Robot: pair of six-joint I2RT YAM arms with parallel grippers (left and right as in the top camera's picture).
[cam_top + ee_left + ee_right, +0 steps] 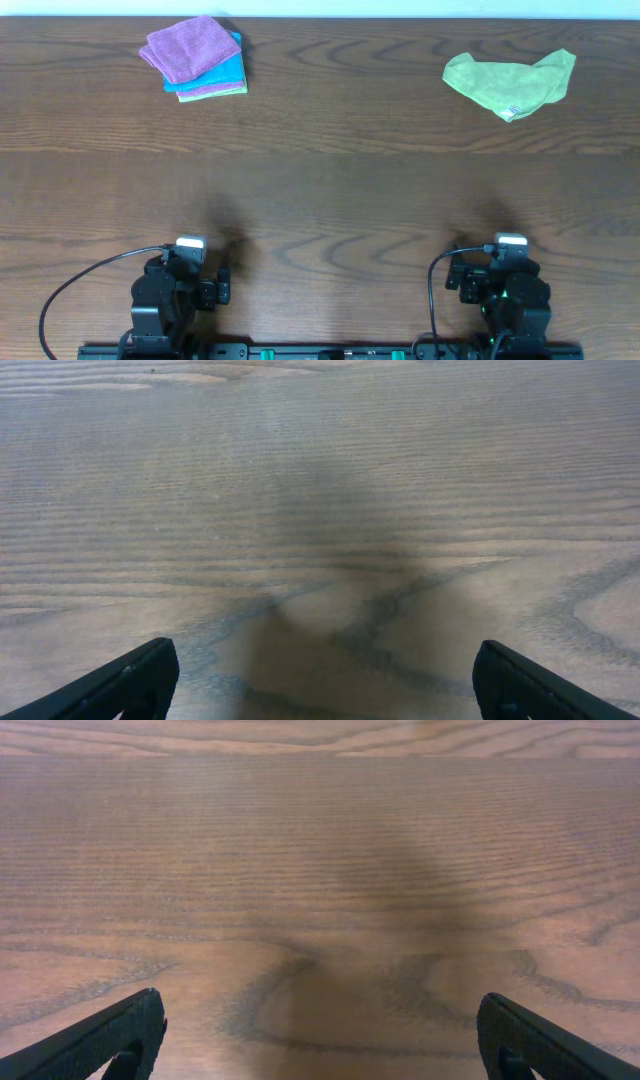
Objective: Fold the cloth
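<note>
The purple cloth (188, 47) lies folded on top of a small stack at the far left of the table, seen only in the overhead view. My left gripper (188, 262) is at the near left edge, far from the cloth. In its wrist view it (322, 665) is open and empty over bare wood. My right gripper (505, 262) is at the near right edge. In its wrist view it (320, 1015) is also open and empty over bare wood. Neither wrist view shows any cloth.
Under the purple cloth lies a bright blue folded cloth (222, 72), with purple and green edges showing beneath it. A crumpled lime-green cloth (508, 80) lies at the far right. The brown wooden table (330, 190) spans the view.
</note>
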